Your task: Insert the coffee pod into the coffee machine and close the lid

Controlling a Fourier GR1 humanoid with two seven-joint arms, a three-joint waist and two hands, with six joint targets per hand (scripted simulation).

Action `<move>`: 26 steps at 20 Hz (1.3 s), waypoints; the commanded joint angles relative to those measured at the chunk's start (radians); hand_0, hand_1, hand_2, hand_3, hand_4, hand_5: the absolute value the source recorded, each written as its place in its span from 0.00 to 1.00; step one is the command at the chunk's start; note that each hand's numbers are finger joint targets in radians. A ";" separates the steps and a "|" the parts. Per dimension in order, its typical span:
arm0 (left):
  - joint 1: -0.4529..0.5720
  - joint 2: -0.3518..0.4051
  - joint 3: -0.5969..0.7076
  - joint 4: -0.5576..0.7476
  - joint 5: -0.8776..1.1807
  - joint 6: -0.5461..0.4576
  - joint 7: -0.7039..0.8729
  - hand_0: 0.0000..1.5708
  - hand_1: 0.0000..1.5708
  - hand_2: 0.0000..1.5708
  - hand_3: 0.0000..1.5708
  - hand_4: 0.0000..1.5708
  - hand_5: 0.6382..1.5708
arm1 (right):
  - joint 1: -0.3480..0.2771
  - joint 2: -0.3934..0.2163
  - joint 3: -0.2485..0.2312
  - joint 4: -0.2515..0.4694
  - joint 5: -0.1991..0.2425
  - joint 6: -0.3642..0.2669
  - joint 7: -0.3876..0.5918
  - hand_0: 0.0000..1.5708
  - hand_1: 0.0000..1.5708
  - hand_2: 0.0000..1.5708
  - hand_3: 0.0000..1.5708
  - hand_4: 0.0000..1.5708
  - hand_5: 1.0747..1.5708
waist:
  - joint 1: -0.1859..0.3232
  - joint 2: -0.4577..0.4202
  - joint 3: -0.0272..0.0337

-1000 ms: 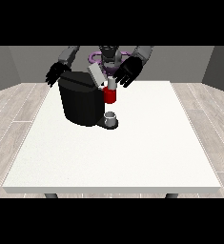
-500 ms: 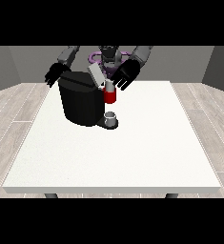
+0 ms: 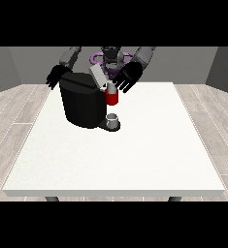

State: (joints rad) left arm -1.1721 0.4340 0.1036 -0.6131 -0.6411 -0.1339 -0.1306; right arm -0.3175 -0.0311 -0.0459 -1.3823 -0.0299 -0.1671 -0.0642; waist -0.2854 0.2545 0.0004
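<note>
Coffee machine [image 3: 82, 104] on the white bench [image 3: 135, 155], a hand on either side of it.

Left of the machine's top, the hand at the view's left [image 3: 55, 77] hangs with fingers spread, holding nothing. The machine's grey lid [image 3: 98, 75] stands tilted up. A small grey cup [image 3: 113, 119] sits at the machine's front base, under its red part [image 3: 112, 98]. Right of the lid, the hand at the view's right [image 3: 126, 77] is open, fingers spread; the coffee pod cannot be made out.

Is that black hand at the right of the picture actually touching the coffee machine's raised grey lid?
No. In the front view, the black hand at the view's right is to the right of the black coffee machine's raised grey lid, with a gap between them.
</note>
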 commanded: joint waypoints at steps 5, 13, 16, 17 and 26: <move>0.023 -0.029 -0.008 0.013 -0.013 -0.004 0.007 0.78 0.78 0.81 0.75 0.31 1.00 | 0.064 0.029 0.054 -0.007 0.000 -0.032 -0.019 0.00 0.00 0.00 0.00 0.28 1.00 | 0.003 -0.030 -0.0002; -0.006 0.015 0.008 0.025 -0.020 -0.033 0.008 0.73 0.73 0.75 0.65 0.29 1.00 | 0.005 -0.030 -0.014 -0.008 -0.020 0.014 0.032 0.00 0.00 0.00 0.00 0.25 1.00 | -0.014 0.003 -0.0004; 0.007 0.009 0.003 0.022 -0.031 -0.012 -0.002 0.70 0.70 0.73 0.62 0.26 1.00 | -0.008 -0.034 -0.018 -0.031 -0.032 0.019 0.048 0.00 0.00 0.00 0.00 0.26 1.00 | -0.016 -0.011 -0.0005; 0.021 -0.009 -0.014 0.006 -0.041 -0.009 -0.011 0.69 0.69 0.72 0.61 0.26 1.00 | 0.023 -0.004 -0.012 0.016 -0.005 -0.015 -0.013 0.00 0.00 0.00 0.00 0.26 1.00 | 0.016 -0.002 -0.0002; -0.018 0.031 0.006 0.009 -0.050 -0.008 -0.021 0.65 0.65 0.69 0.58 0.23 1.00 | 0.003 -0.028 -0.025 -0.001 -0.038 0.034 -0.034 0.00 0.00 0.00 0.00 0.29 1.00 | -0.010 0.032 0.0000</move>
State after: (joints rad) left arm -1.1765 0.4520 0.1024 -0.6054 -0.6880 -0.1376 -0.1557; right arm -0.3254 -0.0478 -0.0556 -1.3959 -0.0436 -0.1675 -0.0520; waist -0.2853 0.2725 0.0015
